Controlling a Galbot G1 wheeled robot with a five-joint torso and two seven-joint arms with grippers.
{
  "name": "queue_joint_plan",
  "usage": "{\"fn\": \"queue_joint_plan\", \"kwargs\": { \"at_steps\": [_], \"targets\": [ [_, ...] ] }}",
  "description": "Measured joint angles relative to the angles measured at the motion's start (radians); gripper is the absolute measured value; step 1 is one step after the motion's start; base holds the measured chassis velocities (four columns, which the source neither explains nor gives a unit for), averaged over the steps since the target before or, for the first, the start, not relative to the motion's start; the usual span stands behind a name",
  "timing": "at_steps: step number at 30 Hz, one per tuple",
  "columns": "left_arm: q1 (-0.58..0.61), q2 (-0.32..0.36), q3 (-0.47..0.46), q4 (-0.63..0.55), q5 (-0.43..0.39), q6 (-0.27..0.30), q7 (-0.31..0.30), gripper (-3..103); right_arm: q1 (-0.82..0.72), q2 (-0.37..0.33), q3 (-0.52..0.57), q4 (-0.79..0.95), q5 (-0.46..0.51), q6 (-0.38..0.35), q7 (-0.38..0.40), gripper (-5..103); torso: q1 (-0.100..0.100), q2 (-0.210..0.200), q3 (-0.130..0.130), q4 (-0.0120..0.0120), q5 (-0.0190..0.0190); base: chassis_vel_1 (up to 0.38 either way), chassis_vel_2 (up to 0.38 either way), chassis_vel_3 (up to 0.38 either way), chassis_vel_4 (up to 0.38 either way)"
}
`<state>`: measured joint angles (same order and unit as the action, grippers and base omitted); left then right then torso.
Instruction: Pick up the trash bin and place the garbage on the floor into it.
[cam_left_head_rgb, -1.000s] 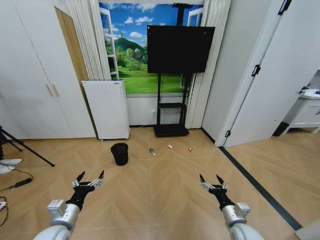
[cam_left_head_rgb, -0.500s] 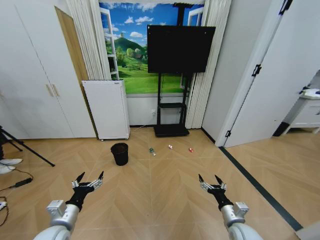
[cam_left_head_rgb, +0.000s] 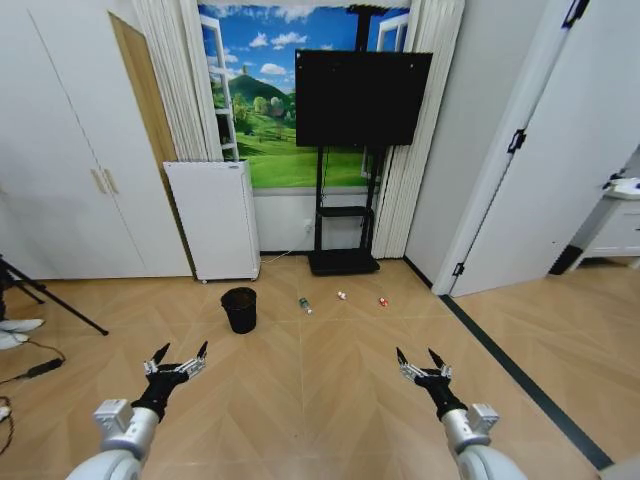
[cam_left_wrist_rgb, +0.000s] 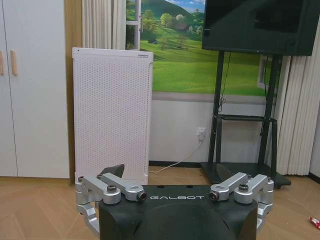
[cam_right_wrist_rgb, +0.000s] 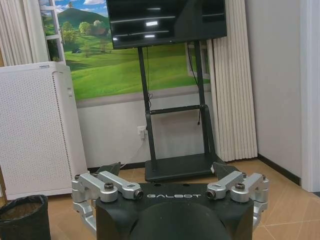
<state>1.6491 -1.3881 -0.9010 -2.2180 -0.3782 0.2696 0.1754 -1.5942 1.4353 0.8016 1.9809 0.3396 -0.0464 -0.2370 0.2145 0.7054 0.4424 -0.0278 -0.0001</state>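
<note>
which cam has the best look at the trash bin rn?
Head view: the whole trash bin stands upright on the floor, unobstructed. Right wrist view catches it cropped at the frame corner.

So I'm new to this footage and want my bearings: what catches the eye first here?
The black trash bin stands upright on the parquet floor ahead, in front of the white perforated cabinet. To its right lie a bottle, a white-red wrapper and a red packet in a loose row, before the big black screen on a stand. Nearest the camera, the left gripper and right gripper are held open above the floor.
</note>
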Motion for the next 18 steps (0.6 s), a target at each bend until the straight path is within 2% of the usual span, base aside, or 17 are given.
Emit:
{"fn": "queue_joint_plan", "kwargs": {
  "at_steps": [1,9,16,18],
  "targets": [
    [0.002,-0.002,-0.002,0.0,0.0,-0.002,0.002,100,-0.001,0.001,0.0,0.0,-0.003,0.001,-0.001,100,0.0,0.0,0.0,0.0006,0.0003,-0.208,0.205,0.193,-0.203],
    [0.005,-0.006,-0.006,0.0,-0.001,-0.005,0.005,100,-0.005,0.008,-0.004,0.005,-0.016,0.005,-0.003,100,0.0,0.0,0.0,0.0004,-0.0002,-0.231,0.248,0.242,-0.246],
    [0.008,-0.008,-0.007,-0.007,-0.003,-0.006,0.005,100,-0.011,0.014,-0.009,0.008,-0.024,0.009,-0.004,100,0.0,0.0,0.0,0.0005,0.0008,-0.326,0.315,0.316,-0.325],
    [0.008,-0.009,-0.007,-0.009,-0.004,-0.006,0.005,100,-0.012,0.014,-0.009,0.009,-0.024,0.009,-0.004,100,0.0,0.0,0.0,0.0003,-0.0001,-0.382,0.354,0.36,-0.366]
  ]
}}
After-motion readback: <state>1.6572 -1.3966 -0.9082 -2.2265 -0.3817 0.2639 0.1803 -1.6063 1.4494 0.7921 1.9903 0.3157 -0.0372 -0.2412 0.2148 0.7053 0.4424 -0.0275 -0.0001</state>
